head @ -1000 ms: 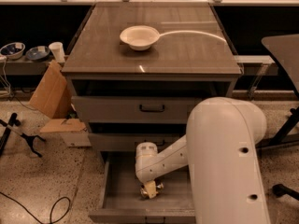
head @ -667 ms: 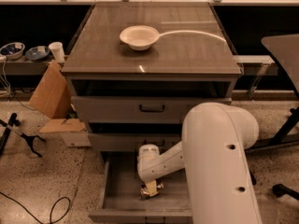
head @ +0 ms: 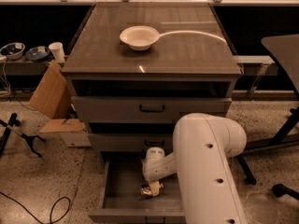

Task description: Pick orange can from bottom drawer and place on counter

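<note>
The bottom drawer (head: pixel 122 190) is pulled open at the foot of the grey cabinet. The orange can (head: pixel 152 189), small, dented and shiny, lies on the drawer's tray near the middle. My gripper (head: pixel 151 183) reaches down into the drawer from the white wrist (head: pixel 153 158) and sits right on top of the can, a finger hiding its middle. The counter (head: pixel 187 55) is the glossy grey-brown top of the cabinet.
A white bowl (head: pixel 139 37) stands on the counter with a thin white arc beside it. Two shut drawers with dark handles (head: pixel 152 108) are above the open one. My large white arm link (head: pixel 208 167) hides the drawer's right side. Cardboard (head: pixel 49 90) and cables lie at left.
My large arm link has shifted a little to the left. The wrist stays low over the can in the drawer, and the can has not moved.
</note>
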`<state>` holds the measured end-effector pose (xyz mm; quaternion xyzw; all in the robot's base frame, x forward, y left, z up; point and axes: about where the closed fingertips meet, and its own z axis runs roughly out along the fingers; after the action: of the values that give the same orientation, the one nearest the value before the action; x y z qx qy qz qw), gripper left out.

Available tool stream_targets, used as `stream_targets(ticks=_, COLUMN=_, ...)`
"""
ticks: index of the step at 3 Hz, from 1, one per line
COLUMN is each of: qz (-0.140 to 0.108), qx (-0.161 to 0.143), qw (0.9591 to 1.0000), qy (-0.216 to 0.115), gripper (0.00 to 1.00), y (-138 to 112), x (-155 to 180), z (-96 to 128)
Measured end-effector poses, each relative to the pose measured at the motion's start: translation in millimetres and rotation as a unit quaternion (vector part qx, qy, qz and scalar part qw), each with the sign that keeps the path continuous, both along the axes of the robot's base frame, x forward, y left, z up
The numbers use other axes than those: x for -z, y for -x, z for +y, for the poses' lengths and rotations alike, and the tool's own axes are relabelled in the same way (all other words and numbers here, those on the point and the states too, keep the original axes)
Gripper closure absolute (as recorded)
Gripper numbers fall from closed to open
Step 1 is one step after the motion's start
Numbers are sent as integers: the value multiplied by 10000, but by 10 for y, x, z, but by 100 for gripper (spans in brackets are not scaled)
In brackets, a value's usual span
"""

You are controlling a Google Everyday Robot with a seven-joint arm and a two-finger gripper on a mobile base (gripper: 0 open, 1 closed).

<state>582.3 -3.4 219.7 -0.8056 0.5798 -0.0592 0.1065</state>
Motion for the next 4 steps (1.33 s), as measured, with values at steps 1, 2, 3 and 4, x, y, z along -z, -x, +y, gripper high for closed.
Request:
stream_targets(ticks=1, qz=146, qx=7, qw=9999, qy=-85, gripper=0, y=-29, x=341, z=-69)
stream_targets(ticks=2, qz=279, qx=40, qw=9995, qy=-170, gripper=0, y=-6, x=626, z=-109)
stream_targets(ticks=3, qz=387, qx=42, qw=9989, qy=-264, gripper=0, y=28, x=850, z=-88)
stream_targets(ticks=4, qz=464, qx=16, qw=9982, qy=-371, gripper=0, y=55, x=1006, z=-36)
